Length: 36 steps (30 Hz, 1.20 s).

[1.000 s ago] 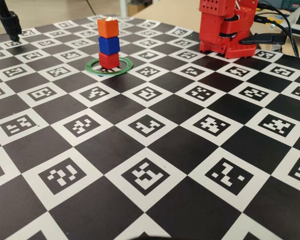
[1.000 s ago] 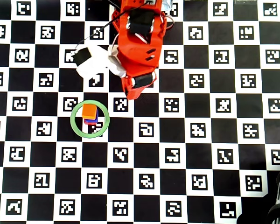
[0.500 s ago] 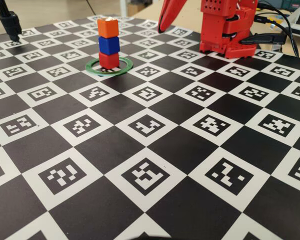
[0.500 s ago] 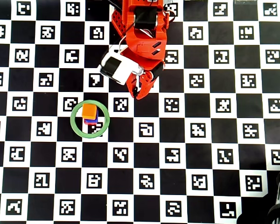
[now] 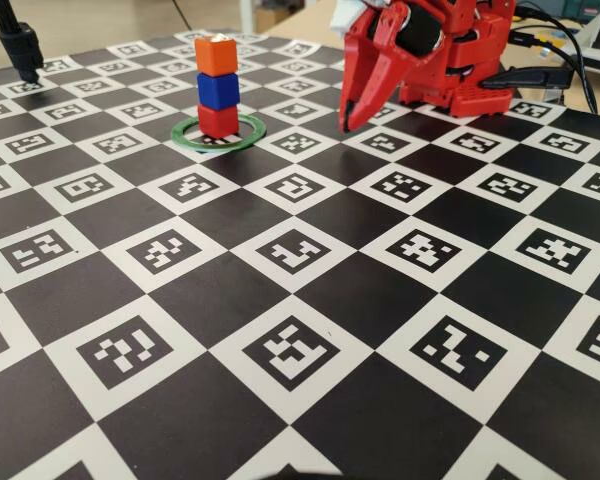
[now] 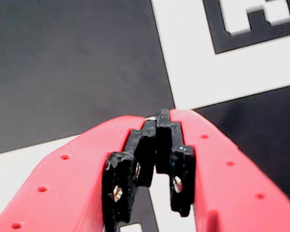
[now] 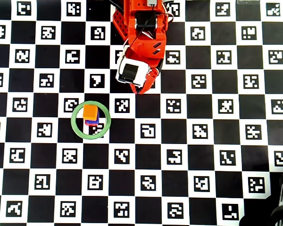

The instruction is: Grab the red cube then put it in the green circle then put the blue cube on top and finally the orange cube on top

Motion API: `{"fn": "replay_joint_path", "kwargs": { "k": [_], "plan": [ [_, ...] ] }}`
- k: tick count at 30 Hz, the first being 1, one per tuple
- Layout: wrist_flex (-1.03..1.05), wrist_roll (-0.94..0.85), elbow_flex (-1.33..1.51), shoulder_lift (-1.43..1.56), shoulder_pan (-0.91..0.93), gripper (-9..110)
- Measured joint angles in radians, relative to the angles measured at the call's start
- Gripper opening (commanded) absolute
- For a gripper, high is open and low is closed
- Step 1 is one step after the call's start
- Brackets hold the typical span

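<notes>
A stack of three cubes stands inside the green circle (image 5: 192, 138) (image 7: 79, 130). The red cube (image 5: 218, 121) is at the bottom, the blue cube (image 5: 218, 90) sits on it, and the orange cube (image 5: 217, 55) (image 7: 90, 112) is on top. From overhead only slivers of blue and red show under the orange one. My gripper (image 5: 348, 125) (image 7: 140, 91) (image 6: 158, 116) hangs to the right of the stack, well apart from it, pointing down just above the board. Its jaws are shut with nothing between them.
The board is a black-and-white checker pattern with printed markers. The arm's red base (image 5: 460, 60) stands at the back right with cables (image 5: 565, 50) beside it. A black stand (image 5: 18, 45) rises at the back left corner.
The arm has folded back toward its base and the gripper has dropped down close to the board. The cube stack has not moved.
</notes>
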Motion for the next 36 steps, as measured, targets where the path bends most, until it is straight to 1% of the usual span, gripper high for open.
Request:
{"fn": "replay_joint_path", "kwargs": {
  "k": [6,8,36],
  "plan": [
    [0.167,-0.023,0.000,0.094,0.021,-5],
    [0.202,-0.005,0.000,0.124,0.018,-5],
    [0.215,0.014,0.000,0.124,0.018,-5]
  ]
}}
